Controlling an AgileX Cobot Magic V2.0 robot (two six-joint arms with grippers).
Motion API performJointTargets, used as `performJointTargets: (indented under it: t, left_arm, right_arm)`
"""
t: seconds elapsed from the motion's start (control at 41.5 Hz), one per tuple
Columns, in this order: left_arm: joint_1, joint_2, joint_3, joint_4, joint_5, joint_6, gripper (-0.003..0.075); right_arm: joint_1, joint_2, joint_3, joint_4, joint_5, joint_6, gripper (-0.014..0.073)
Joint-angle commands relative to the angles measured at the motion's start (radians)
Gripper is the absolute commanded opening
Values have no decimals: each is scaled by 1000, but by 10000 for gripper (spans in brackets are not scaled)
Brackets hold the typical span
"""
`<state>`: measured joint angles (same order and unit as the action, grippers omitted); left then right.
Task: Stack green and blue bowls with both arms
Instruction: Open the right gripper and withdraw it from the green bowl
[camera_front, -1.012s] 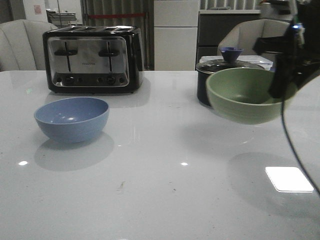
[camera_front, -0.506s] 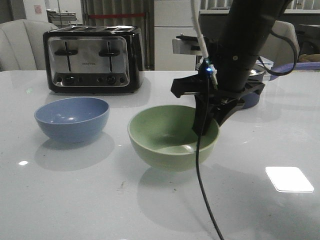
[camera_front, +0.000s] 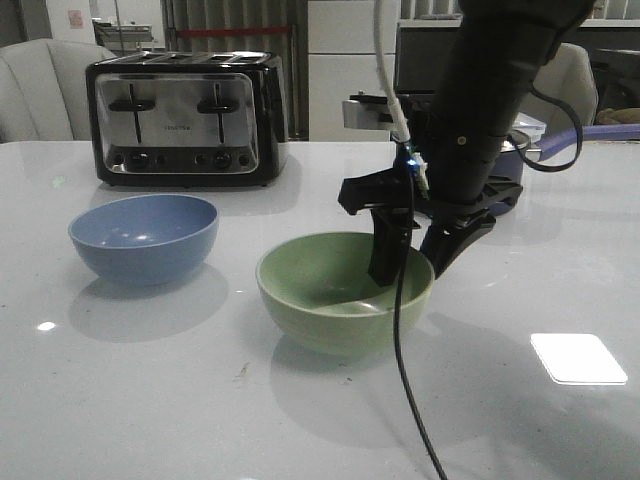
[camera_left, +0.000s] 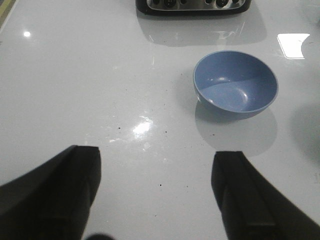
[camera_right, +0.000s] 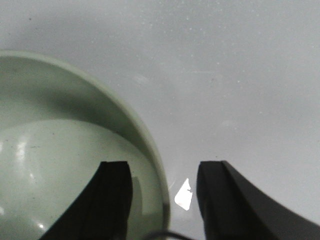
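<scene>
R gripper (camera_front: 412, 255) is open, jaws apart and straddling the rim of the green bowl (camera_front: 335, 300): one finger (camera_right: 114, 197) inside the bowl, the other outside over the table (camera_front: 150, 400). In the R wrist view a gap shows betw. each finger and the rim, so no clamp on it. R arm (camera_front: 490, 100) comes down steeply from upper right, wrist pitched fwd, black cable (camera_front: 405, 350) hanging off it in front of the bowl. Green bowl sits upright on the table, approx. centre. Blue bowl (camera_front: 143, 237) upright to its left, apart from it, in front of the toaster (camera_front: 185, 118). L gripper (camera_left: 155, 195) open wide, fingers well apart, hovering above bare table, blue bowl (camera_left: 235, 83) ahead of it and not touched.
</scene>
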<state>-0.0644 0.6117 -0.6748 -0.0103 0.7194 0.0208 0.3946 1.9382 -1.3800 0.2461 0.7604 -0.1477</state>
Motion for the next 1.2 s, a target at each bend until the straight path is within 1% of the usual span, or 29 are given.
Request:
performJointTargets:
  t: [0.0,0.072,0.265,0.434,0.819,1.012,1.181]
  left_arm:
    - [3,7,-31,-4,-73,-9,527]
    - [3,7,-31,-4,-73,-9,527]
    - [3,7,-31,-6,-73,-9,527]
    - [3,7,-31,-6,-73,-9,527]
    - [3,7,-31,-6,-73,-9,527]
    - [3,7,-31,-6,-73,-9,527]
    - [3,7,-31,-6,-75,0,527]
  right_arm:
    - [-2,-128,-18,13,-32,-11,446]
    - [1,-199,17,13,-56,-16,446]
    - [2,-425,166,12,-125,-95,446]
    - [2,-629,301,-4,-130,-116,446]
    - [2,-994,544,-10,-79,-116,446]
    - [2,-1124,619,-9,-40,-116,446]
    - [2,-1208,651,-9,-6,-116,446]
